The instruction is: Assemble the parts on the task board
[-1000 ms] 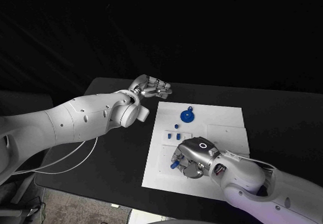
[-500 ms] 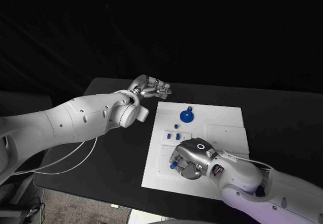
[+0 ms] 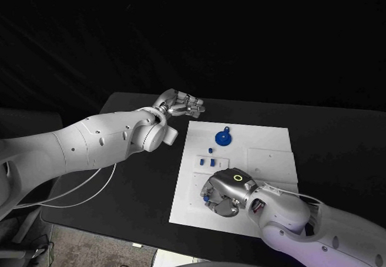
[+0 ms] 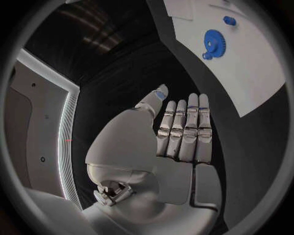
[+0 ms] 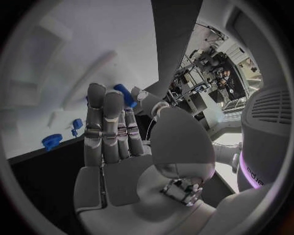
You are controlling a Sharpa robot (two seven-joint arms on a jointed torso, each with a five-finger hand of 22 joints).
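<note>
Since the earlier frame, we see the right hand shift slightly toward seven o'clock on the task board, pinching a blue part. Left hand stays open, fingers straight, at ten o'clock.

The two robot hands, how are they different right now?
The left hand is off the task board, over the black table beyond the board's far left corner; the right hand is down over the board's near part. The left hand holds nothing, its fingers straight and side by side; the right hand has a small blue part at its fingertips. Both are silver, on white arms.
</note>
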